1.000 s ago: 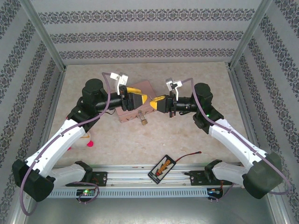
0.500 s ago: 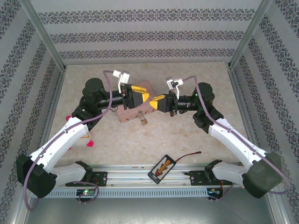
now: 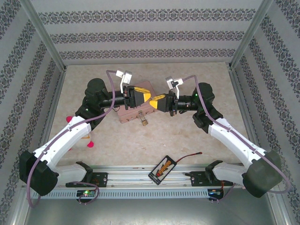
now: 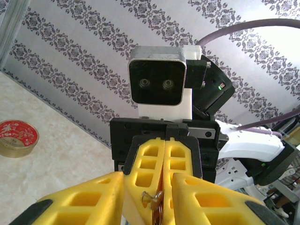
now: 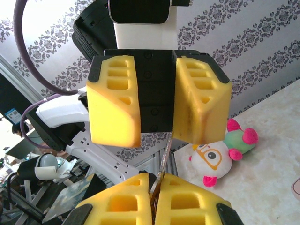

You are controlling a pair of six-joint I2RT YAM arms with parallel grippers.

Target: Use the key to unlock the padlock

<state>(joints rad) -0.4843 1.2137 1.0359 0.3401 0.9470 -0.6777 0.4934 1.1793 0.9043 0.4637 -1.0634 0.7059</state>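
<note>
My two grippers meet tip to tip in mid-air over the back of the table. The right gripper (image 3: 155, 100) (image 5: 153, 187) is shut on the key (image 5: 165, 157) (image 4: 153, 198), whose slim metal blade sticks out past its yellow fingertips. The left gripper (image 3: 142, 97) (image 4: 146, 182) (image 5: 157, 112) has its jaws apart, straddling the right gripper's fingertips; the blade tip reaches the inner edge of one left finger (image 5: 199, 103). The small brass padlock (image 3: 143, 121) lies on the table below, at the near edge of a pinkish-brown box (image 3: 140, 86).
A round red-lidded tin (image 4: 18, 137) sits on the table by the wall. A plush toy (image 5: 219, 151) (image 3: 89, 143) lies at the left near the left arm. A black flat pack with a red wire (image 3: 163, 168) rests on the front rail. Patterned walls enclose three sides.
The left arm has pushed its gripper right and slightly back to meet the right gripper, and its jaws have narrowed around the right fingertips. The right gripper stays shut on the key.
</note>
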